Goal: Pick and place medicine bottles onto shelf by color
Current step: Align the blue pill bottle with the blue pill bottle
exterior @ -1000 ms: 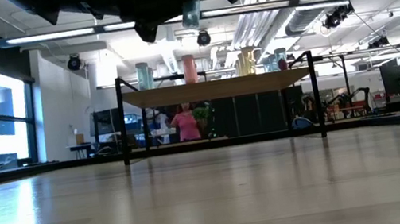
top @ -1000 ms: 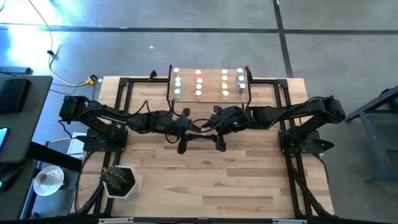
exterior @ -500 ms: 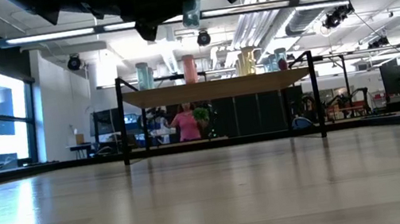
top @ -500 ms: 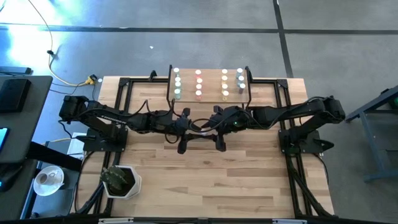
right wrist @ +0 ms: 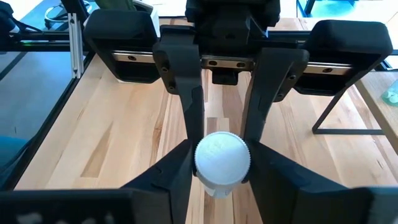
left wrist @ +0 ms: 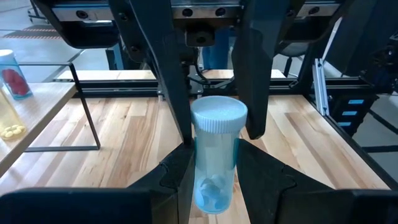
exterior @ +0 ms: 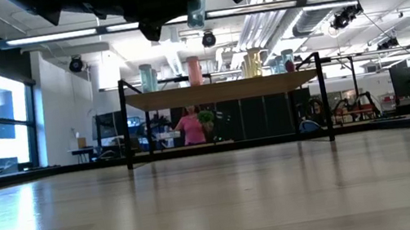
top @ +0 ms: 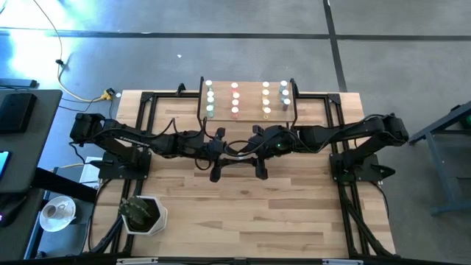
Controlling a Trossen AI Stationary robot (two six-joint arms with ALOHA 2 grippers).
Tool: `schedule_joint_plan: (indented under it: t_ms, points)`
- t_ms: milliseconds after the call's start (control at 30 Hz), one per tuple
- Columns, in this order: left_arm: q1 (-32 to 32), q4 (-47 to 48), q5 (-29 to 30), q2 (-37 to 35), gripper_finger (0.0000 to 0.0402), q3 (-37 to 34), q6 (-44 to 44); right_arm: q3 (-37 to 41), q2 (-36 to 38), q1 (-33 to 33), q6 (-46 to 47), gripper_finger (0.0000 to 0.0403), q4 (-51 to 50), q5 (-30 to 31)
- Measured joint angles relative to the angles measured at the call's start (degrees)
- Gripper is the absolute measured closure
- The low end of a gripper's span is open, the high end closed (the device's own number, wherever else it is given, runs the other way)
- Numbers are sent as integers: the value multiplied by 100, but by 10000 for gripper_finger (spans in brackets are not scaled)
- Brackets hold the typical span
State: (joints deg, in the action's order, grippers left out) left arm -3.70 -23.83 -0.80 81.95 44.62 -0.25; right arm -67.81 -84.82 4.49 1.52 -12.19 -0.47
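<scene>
Closing in on the handover, the right end effector (right wrist: 219,171) has narrowed its fingers since a second ago and now presses both sides of the white cap of the blue bottle (left wrist: 216,155). Opposite it, the left end effector (left wrist: 214,171) keeps its tight clamp on the bottle's body. Nothing else has shifted: both arms meet in mid-air just in front of the shelf (top: 247,97), above the surface (top: 243,213), where four colour-sorted rows of bottles (top: 235,100) stand.

No readable text, label or number shows anywhere.
</scene>
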Motion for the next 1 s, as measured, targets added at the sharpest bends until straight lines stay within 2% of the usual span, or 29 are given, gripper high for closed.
schedule_joint_plan:
  t_ms: [567, 1000]
  points:
    - [-2, 0, -2, 0, 300, 0, 103, 0, 0, 0, 0, 270, -2, 0]
    - [-2, 188, 0, 0, 214, 0, -17, 0, 2, 0, 1, 271, -98, 0]
